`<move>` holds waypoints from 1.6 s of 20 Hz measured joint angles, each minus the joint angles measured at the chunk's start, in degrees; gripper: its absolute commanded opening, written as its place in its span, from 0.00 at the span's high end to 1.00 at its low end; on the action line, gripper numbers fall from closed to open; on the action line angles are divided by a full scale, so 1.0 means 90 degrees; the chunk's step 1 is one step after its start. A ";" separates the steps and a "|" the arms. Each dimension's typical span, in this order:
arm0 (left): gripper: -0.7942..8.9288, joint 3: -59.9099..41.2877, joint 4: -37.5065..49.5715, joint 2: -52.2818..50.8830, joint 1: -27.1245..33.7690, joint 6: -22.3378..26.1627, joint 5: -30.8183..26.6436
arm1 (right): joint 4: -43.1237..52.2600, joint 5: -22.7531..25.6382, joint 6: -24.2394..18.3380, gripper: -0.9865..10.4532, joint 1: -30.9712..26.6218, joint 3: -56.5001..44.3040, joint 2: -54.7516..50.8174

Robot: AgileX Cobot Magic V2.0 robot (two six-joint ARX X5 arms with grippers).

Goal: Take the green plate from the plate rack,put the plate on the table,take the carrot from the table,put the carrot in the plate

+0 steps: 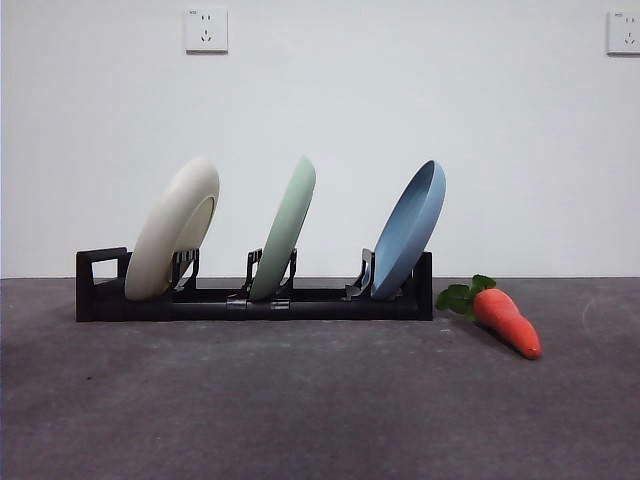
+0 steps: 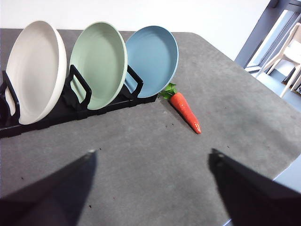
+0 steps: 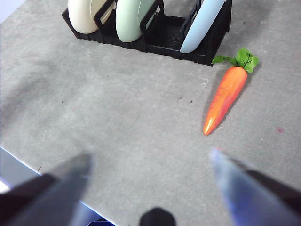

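Observation:
The green plate (image 1: 285, 232) stands on edge in the middle slot of the black plate rack (image 1: 320, 301), between a cream-white plate (image 1: 175, 228) and a blue plate (image 1: 410, 230). It also shows in the left wrist view (image 2: 99, 64) and the right wrist view (image 3: 130, 19). The carrot (image 1: 506, 320) lies on the dark grey table (image 1: 300, 400) just past the rack's blue-plate end; it also shows in both wrist views (image 2: 186, 109) (image 3: 225, 99). My left gripper (image 2: 150, 157) is open and empty, well back from the rack. My right gripper (image 3: 150, 157) is open and empty, back from the carrot. Neither arm shows in the front view.
The rack's square loop handle (image 1: 102, 272) is at its cream-plate end. The table's edge (image 3: 28, 160) runs close under my right gripper. A white wall with sockets (image 1: 206, 30) stands behind the rack. A chair (image 2: 291, 56) stands beyond the table.

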 measured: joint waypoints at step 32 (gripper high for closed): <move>0.34 0.3835 0.3861 0.7917 -0.3517 -0.0381 -0.3655 | -0.0005 0.0000 0.0075 0.37 0.0000 0.0000 0.0187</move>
